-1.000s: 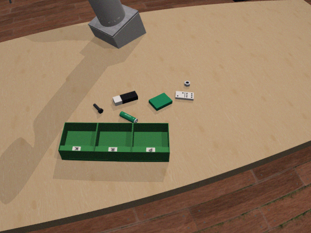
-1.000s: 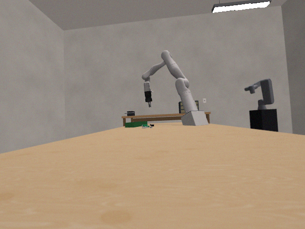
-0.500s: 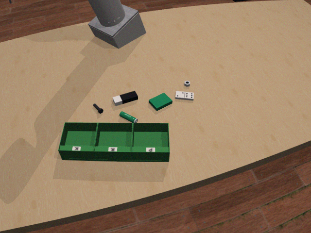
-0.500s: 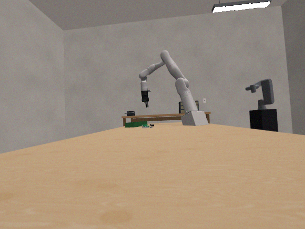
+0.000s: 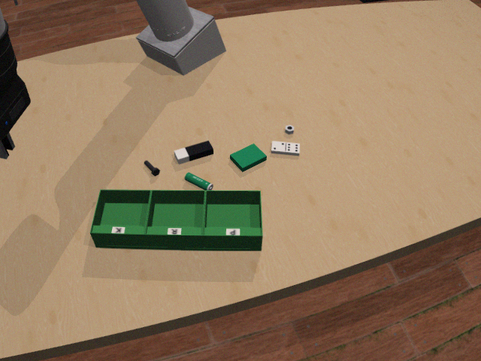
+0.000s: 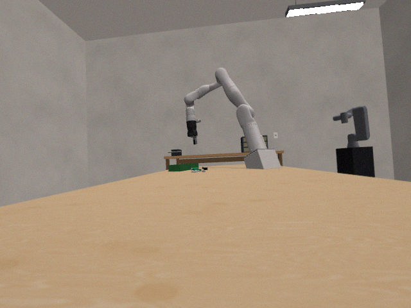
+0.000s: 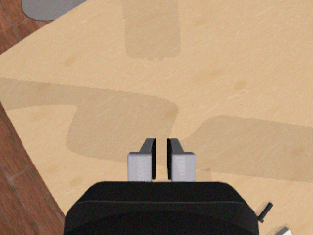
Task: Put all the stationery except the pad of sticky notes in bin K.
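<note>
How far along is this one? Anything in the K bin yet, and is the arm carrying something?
Nothing looks done: the K compartment of the green bin holds nothing. The pincer hangs high above the table, fingers nearly together with nothing between them. What is left: the eraser, the only stationery to move, lies on the table and must go into K. The green sticky pad, battery, bolt, domino and nut stay put.
</note>
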Motion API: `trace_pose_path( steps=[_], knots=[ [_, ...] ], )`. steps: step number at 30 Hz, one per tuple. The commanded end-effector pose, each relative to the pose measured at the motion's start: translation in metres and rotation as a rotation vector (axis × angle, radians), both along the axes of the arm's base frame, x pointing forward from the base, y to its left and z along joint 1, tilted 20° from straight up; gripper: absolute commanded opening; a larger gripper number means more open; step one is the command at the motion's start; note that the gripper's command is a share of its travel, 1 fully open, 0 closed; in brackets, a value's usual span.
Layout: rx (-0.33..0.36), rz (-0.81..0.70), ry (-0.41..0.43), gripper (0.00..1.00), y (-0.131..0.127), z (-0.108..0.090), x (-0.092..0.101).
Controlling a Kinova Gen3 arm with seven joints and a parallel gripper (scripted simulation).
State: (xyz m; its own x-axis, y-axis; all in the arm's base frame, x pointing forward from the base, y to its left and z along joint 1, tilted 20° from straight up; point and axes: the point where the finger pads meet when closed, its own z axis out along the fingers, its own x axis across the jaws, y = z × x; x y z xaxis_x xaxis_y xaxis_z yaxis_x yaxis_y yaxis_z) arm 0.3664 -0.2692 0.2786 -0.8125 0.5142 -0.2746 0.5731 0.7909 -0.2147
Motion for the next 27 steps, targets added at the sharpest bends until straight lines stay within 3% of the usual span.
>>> trace_pose_path(
  steps=[1, 7, 11, 27],
  knots=[
    [0.005, -0.011, -0.009, 0.31, 0.021, -0.005, 0.007],
    [0.014, -0.056, -0.026, 0.31, 0.036, -0.01, 0.01],
    [0.031, -0.145, -0.06, 0.31, 0.065, -0.019, 0.013],
    [0.068, -0.371, -0.145, 0.31, 0.138, -0.041, 0.013]
  ],
)
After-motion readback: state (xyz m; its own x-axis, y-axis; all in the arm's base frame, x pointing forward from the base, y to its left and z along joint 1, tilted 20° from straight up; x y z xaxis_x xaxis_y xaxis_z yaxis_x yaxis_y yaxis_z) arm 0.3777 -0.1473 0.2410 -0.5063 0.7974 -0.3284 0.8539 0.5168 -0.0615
